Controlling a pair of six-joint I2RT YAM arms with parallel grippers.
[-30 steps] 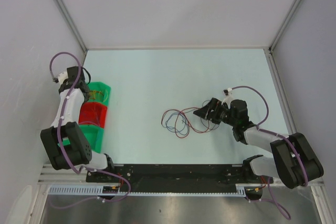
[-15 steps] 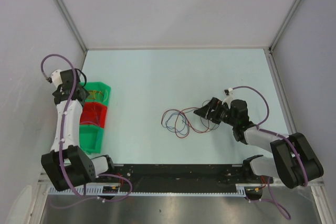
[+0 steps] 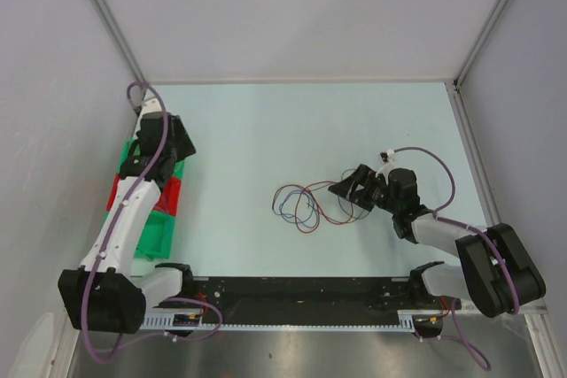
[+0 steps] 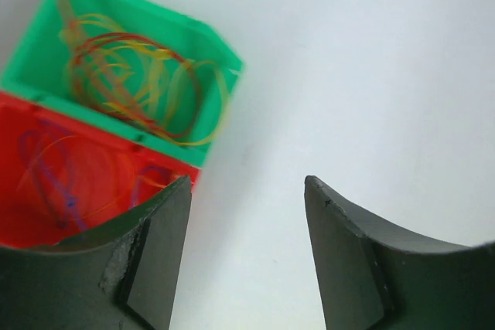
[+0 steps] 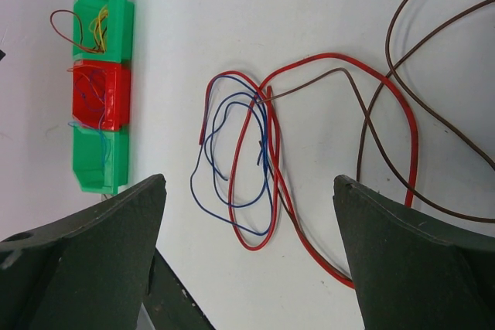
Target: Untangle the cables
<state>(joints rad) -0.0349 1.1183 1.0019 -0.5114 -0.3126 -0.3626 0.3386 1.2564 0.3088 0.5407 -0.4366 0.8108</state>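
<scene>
Three joined bins [image 5: 99,89] holding coiled cables [image 4: 139,83], both end effectors open, empty

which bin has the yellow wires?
The far green bin, end of the row beside the red bin. Its tangle is yellow and red; the red bin's wires are blue.

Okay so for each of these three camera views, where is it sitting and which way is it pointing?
Top external: above and behind the bases, looking down at the pale table; both arms show.
Left wrist: over the green and red plastic bins, looking down; open left gripper shows.
Right wrist: low over the tangled thin red, blue and brown cables, facing the bins; open right gripper shows.
All three share the bins.
</scene>
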